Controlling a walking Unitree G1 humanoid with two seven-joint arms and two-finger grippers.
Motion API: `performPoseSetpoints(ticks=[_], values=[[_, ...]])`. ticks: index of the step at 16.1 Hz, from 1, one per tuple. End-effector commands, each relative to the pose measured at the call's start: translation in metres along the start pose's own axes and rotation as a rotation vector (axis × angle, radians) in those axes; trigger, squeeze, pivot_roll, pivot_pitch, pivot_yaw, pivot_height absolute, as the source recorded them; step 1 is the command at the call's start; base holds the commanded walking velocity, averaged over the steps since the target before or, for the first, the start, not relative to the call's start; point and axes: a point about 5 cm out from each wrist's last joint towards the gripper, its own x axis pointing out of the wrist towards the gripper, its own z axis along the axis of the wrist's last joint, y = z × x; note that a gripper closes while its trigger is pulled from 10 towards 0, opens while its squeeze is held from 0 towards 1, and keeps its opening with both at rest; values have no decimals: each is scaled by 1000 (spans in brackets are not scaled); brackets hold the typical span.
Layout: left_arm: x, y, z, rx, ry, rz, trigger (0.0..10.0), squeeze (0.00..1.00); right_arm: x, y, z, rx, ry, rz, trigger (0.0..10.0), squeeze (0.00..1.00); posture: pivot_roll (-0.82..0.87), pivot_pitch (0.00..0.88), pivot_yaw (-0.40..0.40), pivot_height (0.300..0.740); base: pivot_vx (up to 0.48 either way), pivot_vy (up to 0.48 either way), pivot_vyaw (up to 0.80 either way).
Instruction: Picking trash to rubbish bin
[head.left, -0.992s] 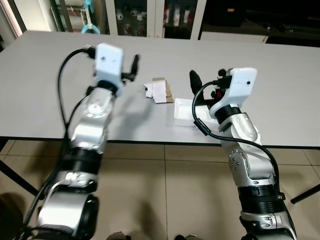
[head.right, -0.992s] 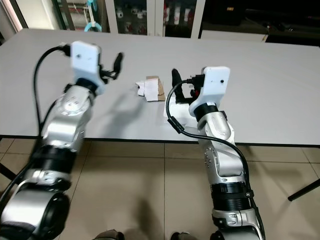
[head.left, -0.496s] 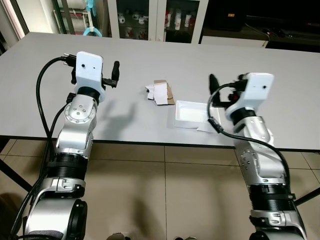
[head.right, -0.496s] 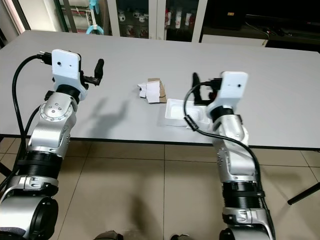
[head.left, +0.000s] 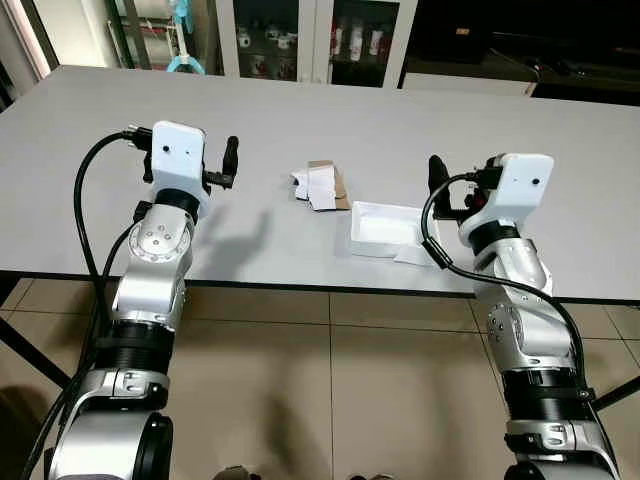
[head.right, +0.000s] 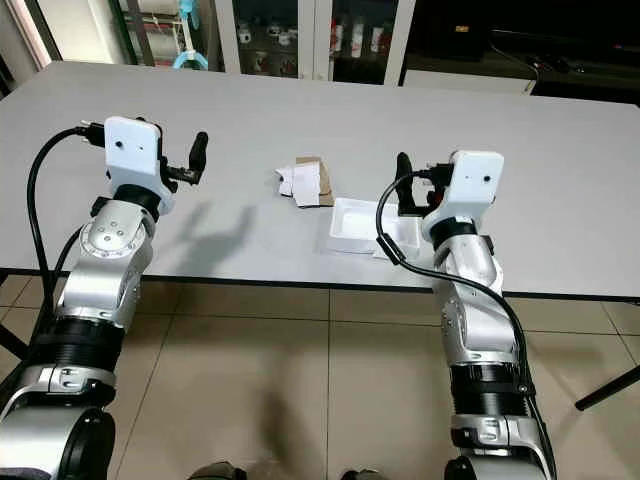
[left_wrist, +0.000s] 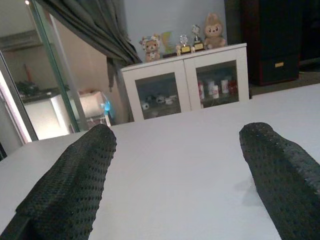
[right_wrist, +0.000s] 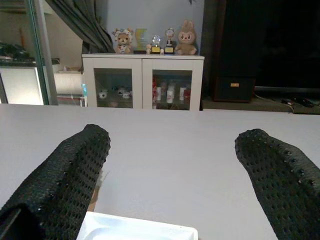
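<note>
The grey table (head.left: 560, 130) carries 2 groups of trash near the middle of its near edge. A white foam tray (head.left: 385, 229) lies open side up, just inside the near edge, with a white paper scrap (head.left: 412, 257) touching its near right corner and reaching closer to the edge. A torn cardboard and paper piece (head.left: 320, 185) lies just beyond the tray's far left corner, apart from it, further from the near edge. The right gripper (right_wrist: 172, 165) is raised above the table just to the right of the tray, near the near edge; its 2 black fingers (right_wrist: 272, 165) stand wide apart with nothing between them, and the tray's rim shows low between them in the right wrist view. The left gripper (left_wrist: 175, 170) is raised above the table well to the left of the cardboard piece, also near the near edge; its fingers (left_wrist: 75, 175) are likewise spread apart and hold nothing. Bare table surface lies between the left gripper and the cardboard piece, and the whole far half of the table up to its far edge is open. Beyond the far edge stands a white glass-door cabinet (right_wrist: 145, 82) with small figurines (right_wrist: 150, 42) on top. Tiled floor (head.left: 330, 390) shows below the near edge between the 2 arms.
</note>
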Motion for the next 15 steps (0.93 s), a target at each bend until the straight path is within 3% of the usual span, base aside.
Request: performPoseSetpoints(ticks=[1,2,5,15], values=[[-2,-3,3,-34,-23,-19,10000,0,-1,-10,0,-8,-5,-33,10000,0,0,0,-46,740,0,0,0],[-2,-3,4,-60,-35,-22,10000,0,0,-13,1,-11,-10,-45,10000,0,1,0,-45,740,0,0,0],[1,-1,9,-35,-49,-12,10000,0,4,-13,5,-9,-26,-45,10000,0,-1,0,-46,740,0,0,0],[10,5,22,-34,-50,18,10000,0,14,-10,14,-7,-46,-47,10000,0,-4,40,-37,740,467,0,0]])
